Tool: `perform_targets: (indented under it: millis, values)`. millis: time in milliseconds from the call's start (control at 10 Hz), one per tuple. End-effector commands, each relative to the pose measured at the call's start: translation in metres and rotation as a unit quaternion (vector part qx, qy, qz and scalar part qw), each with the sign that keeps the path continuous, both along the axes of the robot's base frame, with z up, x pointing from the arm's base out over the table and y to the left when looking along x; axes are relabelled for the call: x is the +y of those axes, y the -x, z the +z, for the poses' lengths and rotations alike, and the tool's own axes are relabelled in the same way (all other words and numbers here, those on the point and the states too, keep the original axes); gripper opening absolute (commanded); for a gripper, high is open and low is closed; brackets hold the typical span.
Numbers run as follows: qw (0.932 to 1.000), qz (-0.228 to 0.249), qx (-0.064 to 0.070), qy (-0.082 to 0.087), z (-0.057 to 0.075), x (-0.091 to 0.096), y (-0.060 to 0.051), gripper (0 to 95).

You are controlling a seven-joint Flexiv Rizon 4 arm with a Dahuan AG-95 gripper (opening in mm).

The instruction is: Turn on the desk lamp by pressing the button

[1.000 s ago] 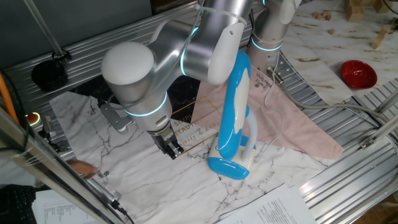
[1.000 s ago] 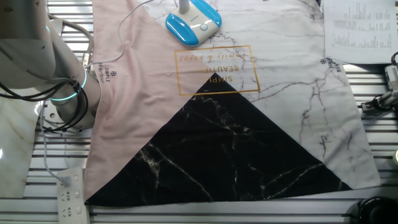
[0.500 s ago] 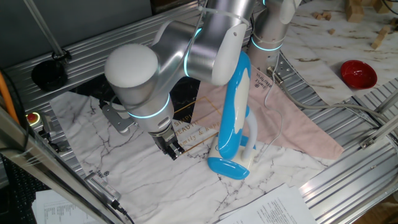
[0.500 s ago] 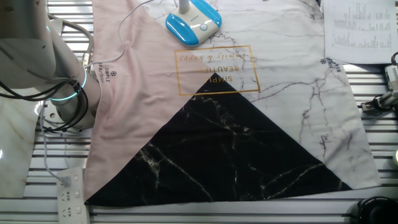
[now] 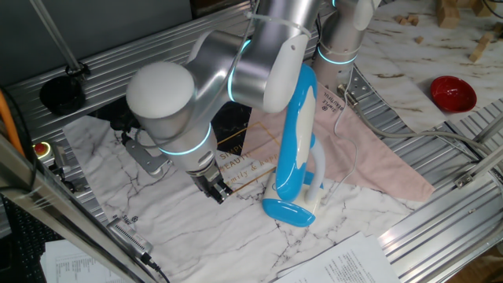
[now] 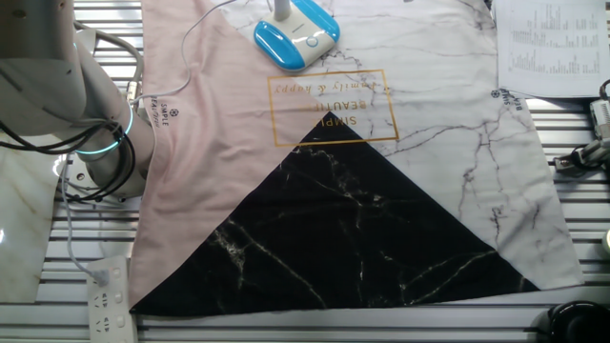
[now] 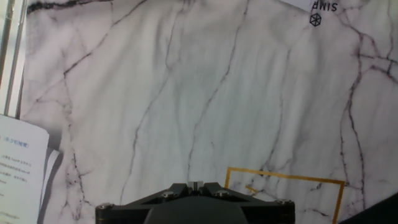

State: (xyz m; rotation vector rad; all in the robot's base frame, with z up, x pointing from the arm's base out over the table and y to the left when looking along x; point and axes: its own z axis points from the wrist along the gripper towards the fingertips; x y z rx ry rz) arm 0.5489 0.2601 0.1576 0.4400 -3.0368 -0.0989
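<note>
The desk lamp (image 5: 296, 134) stands folded upright on the marbled cloth, with its long blue and white head leaning over its oval blue base (image 5: 288, 211). In the other fixed view only the base (image 6: 295, 33) shows at the top edge, with a small round button (image 6: 311, 40) on its white top. My gripper (image 5: 216, 191) hangs well above the white marble part of the cloth, to the left of the lamp base and apart from it. In the hand view the fingertips (image 7: 188, 185) touch each other, shut on nothing. The lamp is out of the hand view.
A patterned cloth (image 6: 362, 238) in pink, black and white marble covers the table. A red bowl (image 5: 452, 92) sits at the far right. Printed paper sheets (image 5: 338, 263) lie at the front edge and show in the hand view (image 7: 18, 165). The arm's base (image 6: 86, 105) stands at the back, right of the centre.
The arm's big joint has shifted slightly left and down. The gripper stays almost in place over the cloth. The lamp has not moved.
</note>
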Motion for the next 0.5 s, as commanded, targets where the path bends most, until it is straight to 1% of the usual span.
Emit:
perform_targets:
  millis: [100, 200, 300, 400, 500]
  values:
    - [0.9997, 0.005, -0.025, -0.008, -0.0158, -0.0016, -0.0047, 0.0]
    - [0.9994, 0.006, -0.027, -0.024, -0.018, -0.0018, -0.0052, 0.0]
    - [0.9992, 0.005, -0.026, -0.032, -0.0179, -0.0022, -0.0059, 0.0]
    - [0.9992, 0.005, -0.025, -0.032, -0.0177, -0.0027, -0.0069, 0.0]
    - [0.9992, 0.004, -0.02, -0.035, -0.0173, -0.0044, -0.01, 0.0]
